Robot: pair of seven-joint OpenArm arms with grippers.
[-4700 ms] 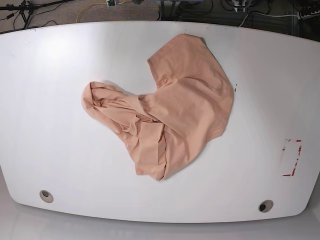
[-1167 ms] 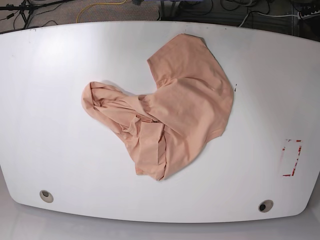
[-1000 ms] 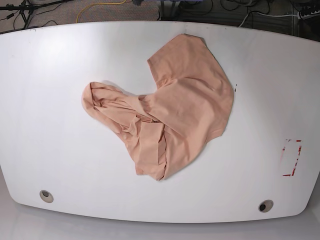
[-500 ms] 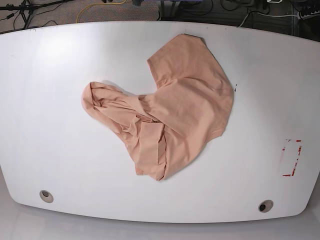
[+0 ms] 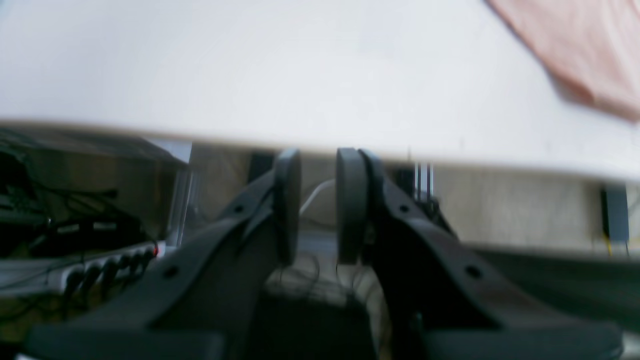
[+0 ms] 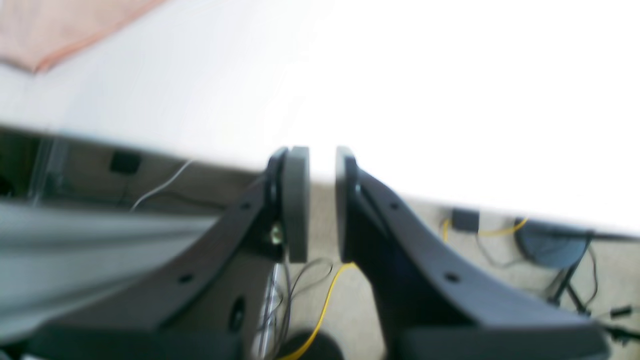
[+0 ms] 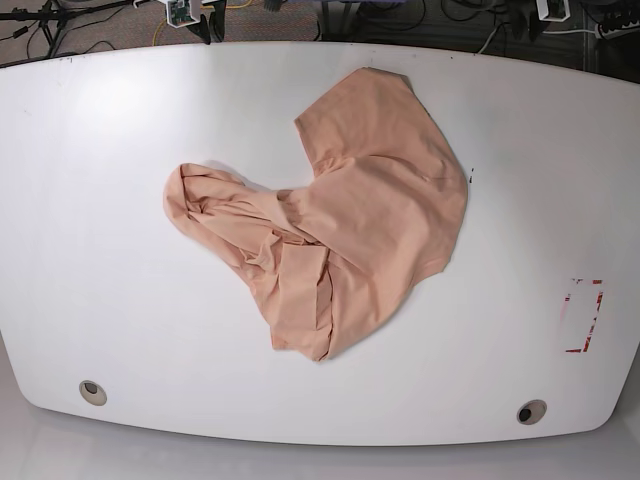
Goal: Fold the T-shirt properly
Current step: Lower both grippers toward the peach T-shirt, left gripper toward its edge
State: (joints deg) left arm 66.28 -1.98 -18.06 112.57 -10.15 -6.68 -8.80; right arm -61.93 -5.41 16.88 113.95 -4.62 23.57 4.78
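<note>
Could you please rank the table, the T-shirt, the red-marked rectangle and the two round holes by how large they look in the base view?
1. table
2. T-shirt
3. red-marked rectangle
4. round holes, left and right: they look alike, so no ranking between them.

A: How does the left end effector (image 5: 318,205) stand?

B: Its two dark grey plastic fingers rise side by side, their flat pads (image 5: 288,200) facing each other across a narrow gap. Nothing sits between them.

A: And the right end effector (image 6: 322,202)?

B: Much the same: two dark, curved fingers with upright pads (image 6: 296,200), parted by a slim gap a little tighter than the left one's. It grips nothing.

A: Where are they relative to the counter?

B: Both wrist views are blurred, yet each shows the fingertips reaching only about to the counter's edge, off the surface. In the base view, the arms themselves cannot be made out.
</note>
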